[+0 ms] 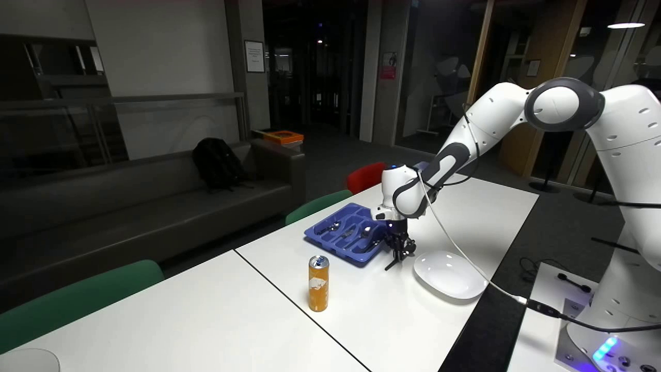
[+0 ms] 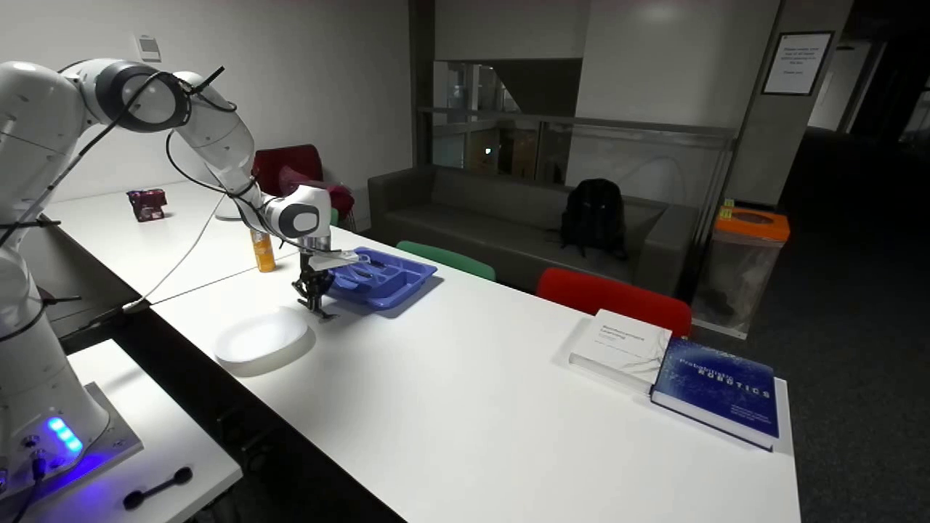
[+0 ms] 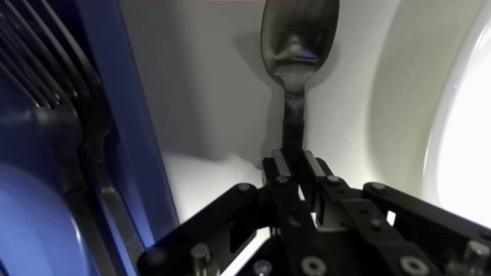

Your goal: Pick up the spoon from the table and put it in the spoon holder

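The bent arm (image 1: 560, 106) points its pinched claw (image 3: 296, 163) downward.

In an exterior view, a red chair (image 2: 614, 294) stands at the far edge of the table (image 2: 508, 407), a dark sofa (image 2: 472, 207) beyond. Dark floor (image 2: 864, 349) borders the far right corner.

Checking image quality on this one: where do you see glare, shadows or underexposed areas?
Wrist view: the white plate is washed out at the picture's right edge; the spoon casts soft shadows to either side, with a bluish glint in its bowl. Both exterior views: the table is bright, the sofa beyond it dim.
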`<state>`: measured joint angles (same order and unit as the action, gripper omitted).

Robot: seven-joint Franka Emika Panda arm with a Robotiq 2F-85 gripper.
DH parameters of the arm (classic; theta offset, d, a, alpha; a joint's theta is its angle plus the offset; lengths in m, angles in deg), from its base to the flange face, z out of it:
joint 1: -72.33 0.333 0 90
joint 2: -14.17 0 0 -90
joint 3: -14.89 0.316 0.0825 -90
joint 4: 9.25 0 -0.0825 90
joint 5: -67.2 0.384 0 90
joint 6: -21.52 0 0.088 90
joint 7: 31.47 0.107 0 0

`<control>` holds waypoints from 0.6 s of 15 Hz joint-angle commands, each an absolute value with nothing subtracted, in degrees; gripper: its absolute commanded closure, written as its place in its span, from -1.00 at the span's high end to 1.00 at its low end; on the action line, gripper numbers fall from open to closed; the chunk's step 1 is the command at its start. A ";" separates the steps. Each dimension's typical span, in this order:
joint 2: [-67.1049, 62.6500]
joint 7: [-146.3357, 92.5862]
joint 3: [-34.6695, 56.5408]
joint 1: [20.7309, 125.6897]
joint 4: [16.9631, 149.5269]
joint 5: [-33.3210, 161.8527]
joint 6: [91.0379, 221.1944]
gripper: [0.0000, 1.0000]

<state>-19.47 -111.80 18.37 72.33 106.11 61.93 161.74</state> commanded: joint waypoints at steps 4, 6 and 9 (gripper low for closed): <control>-17.60 -108.31 18.75 72.34 107.06 59.06 162.00 -0.94; -16.14 -106.34 18.43 72.99 107.77 58.16 161.41 -0.94; -14.09 -103.20 18.57 73.76 108.33 57.03 159.90 -0.94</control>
